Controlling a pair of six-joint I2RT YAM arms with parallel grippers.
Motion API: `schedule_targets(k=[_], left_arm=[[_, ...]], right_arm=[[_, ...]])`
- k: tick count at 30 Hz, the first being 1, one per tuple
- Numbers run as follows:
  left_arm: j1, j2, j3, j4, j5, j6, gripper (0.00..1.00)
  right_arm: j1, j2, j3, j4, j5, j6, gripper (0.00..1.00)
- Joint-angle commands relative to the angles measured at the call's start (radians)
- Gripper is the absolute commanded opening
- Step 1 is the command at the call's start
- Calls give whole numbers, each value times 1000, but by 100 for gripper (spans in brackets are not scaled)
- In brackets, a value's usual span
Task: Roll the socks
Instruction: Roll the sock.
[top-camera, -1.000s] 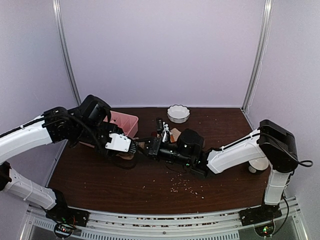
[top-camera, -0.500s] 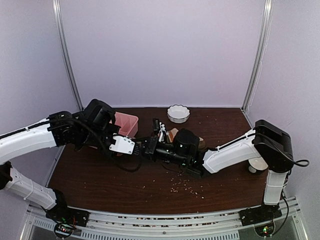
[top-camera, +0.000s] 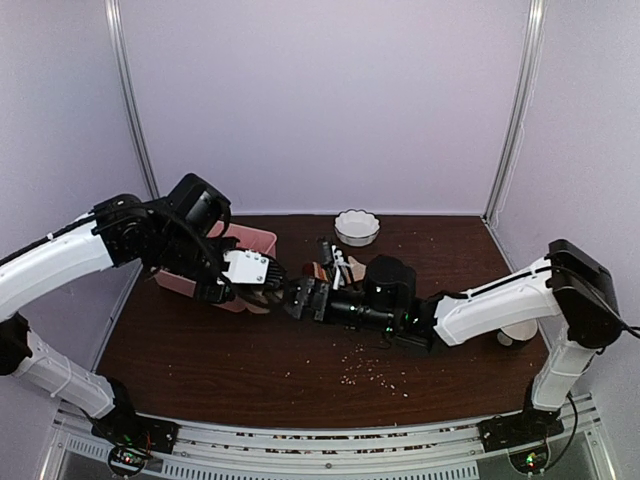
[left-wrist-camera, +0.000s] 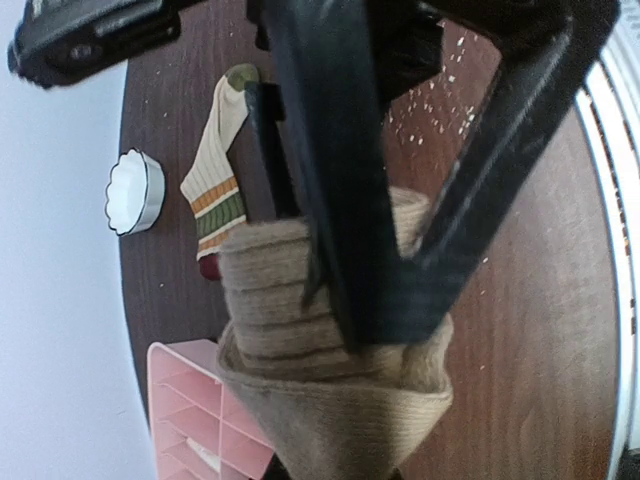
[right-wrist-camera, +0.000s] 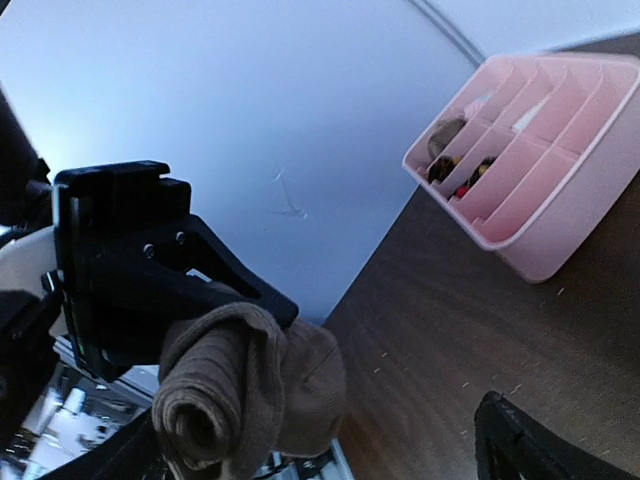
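Note:
The tan-brown ribbed sock (right-wrist-camera: 235, 395) is wound into a tight roll and hangs above the table. My left gripper (top-camera: 268, 290) is shut on it, and the sock's loose cuff (left-wrist-camera: 340, 420) covers the fingers in the left wrist view. My right gripper (top-camera: 298, 298) faces the roll from the right, open, one finger (right-wrist-camera: 530, 440) on each side of it and apart from it. The striped sock (left-wrist-camera: 215, 170) lies flat on the table behind, toward the bowl, and is partly hidden by the right arm in the top view.
A pink compartment tray (top-camera: 252, 240) stands at the back left, just behind the left wrist. A white scalloped bowl (top-camera: 357, 227) sits at the back centre. Crumbs (top-camera: 370, 370) are scattered over the dark wooden table in front of the right arm.
The right gripper was shut on the sock roll and has now opened and drawn back slightly. The left gripper closed on the roll and now holds it alone.

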Motion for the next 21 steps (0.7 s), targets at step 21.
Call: schedule_targets(k=[21], left_arm=[[122, 198, 314, -553, 829, -17, 0]], right_arm=[[193, -457, -23, -629, 284, -1453, 100]])
